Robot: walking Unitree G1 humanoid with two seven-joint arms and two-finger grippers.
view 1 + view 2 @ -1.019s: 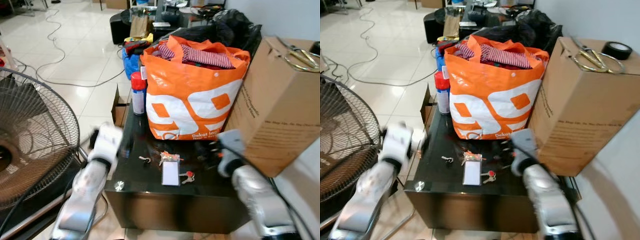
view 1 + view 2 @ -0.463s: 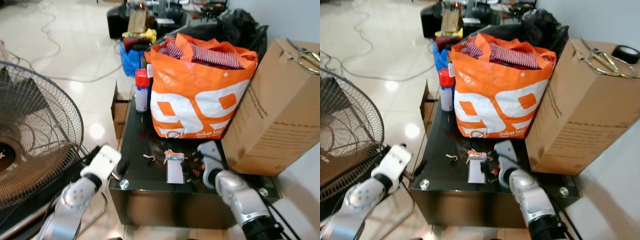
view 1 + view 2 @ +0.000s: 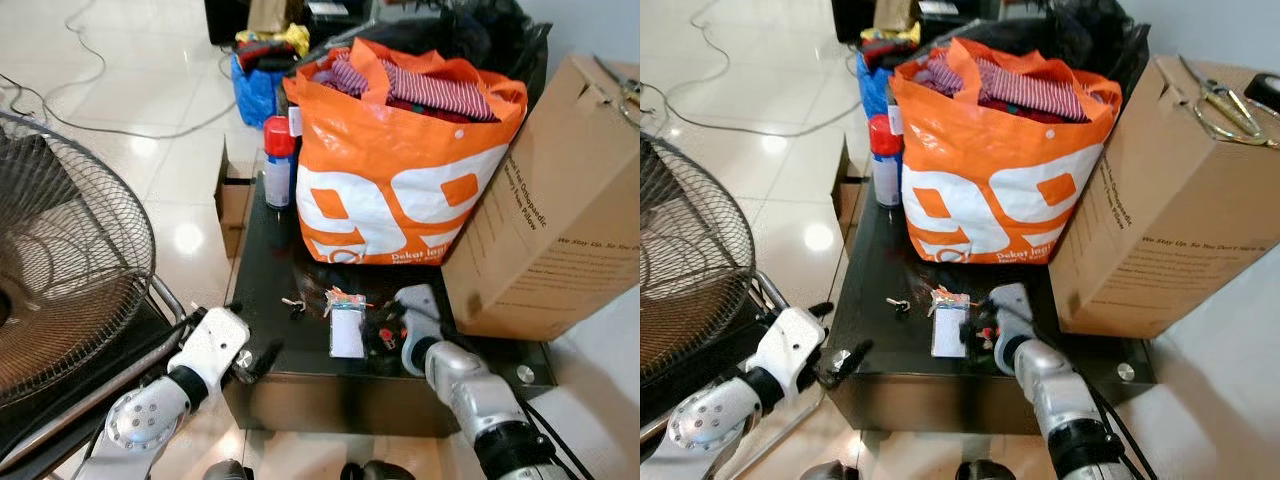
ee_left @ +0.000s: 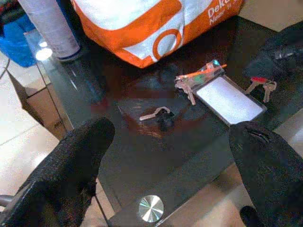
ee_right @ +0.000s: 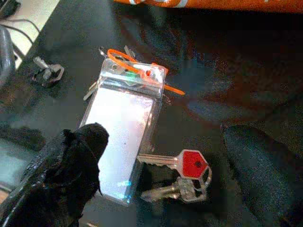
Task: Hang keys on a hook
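Note:
A pair of keys with a red cap (image 5: 189, 177) lies on the black glass table (image 3: 268, 262), beside a clear card holder (image 5: 125, 137) that has more keys and an orange loop at its far end. My right gripper (image 5: 163, 137) is open just above the table, its black fingers (image 5: 71, 179) either side of the red-capped keys (image 3: 382, 334). A small metal hook piece (image 4: 156, 113) lies left of the card holder (image 3: 348, 330). My left gripper (image 4: 170, 130) stands open off the table's front left corner (image 3: 252, 338), holding nothing.
An orange shopping bag (image 3: 400, 180) full of clothes stands at the back of the table. A large cardboard box (image 3: 560, 220) is at the right, a red-capped spray can (image 3: 277, 160) at the back left. A floor fan (image 3: 60, 260) stands close on the left.
The camera has moved closer and tilted down. My right gripper came down over the red-capped keys. My left arm dropped to the table's front left corner.

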